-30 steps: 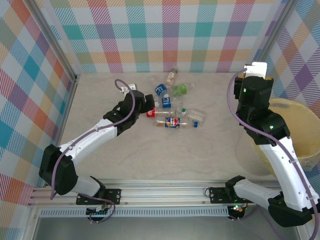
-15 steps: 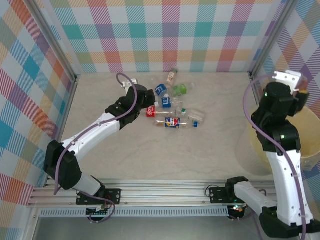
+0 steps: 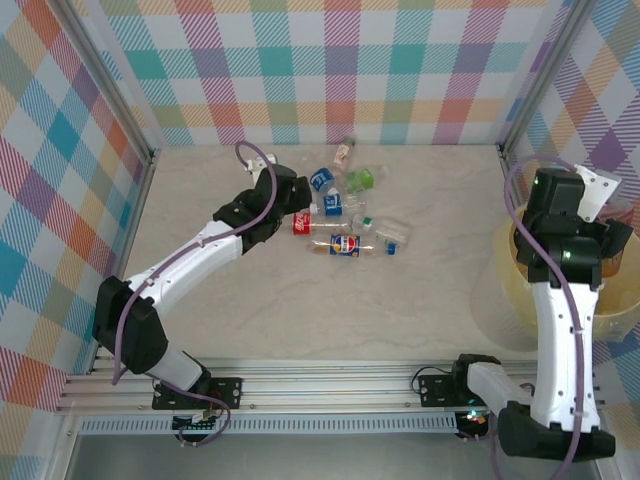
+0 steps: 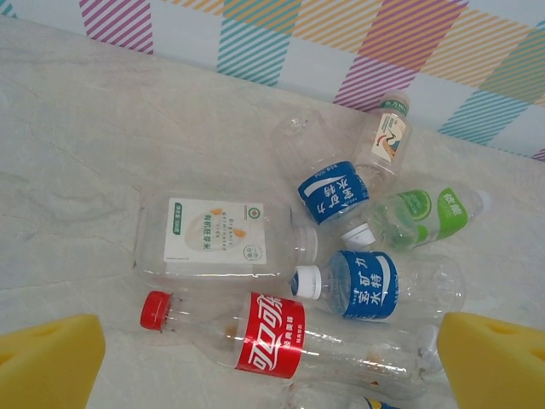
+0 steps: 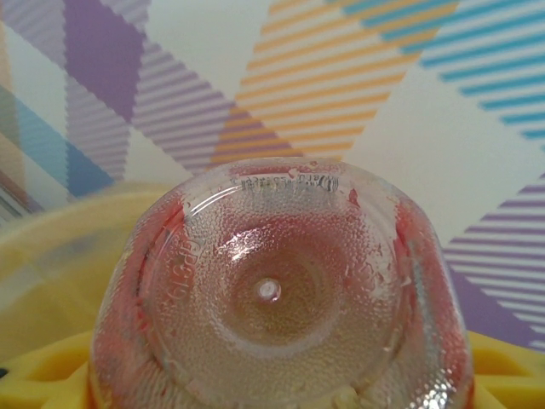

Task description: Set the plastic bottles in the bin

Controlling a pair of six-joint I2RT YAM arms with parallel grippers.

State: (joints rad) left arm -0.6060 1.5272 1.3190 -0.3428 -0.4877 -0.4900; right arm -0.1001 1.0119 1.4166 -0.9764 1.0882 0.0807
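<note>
The right gripper [image 3: 597, 190], closed around a red-tinted bottle [image 5: 272, 290], has swung further over the bin [image 3: 510, 285], so a drop looks near, while the left gripper [image 3: 296, 207], wide, has edged over the cola bottle [image 4: 271, 345].
</note>
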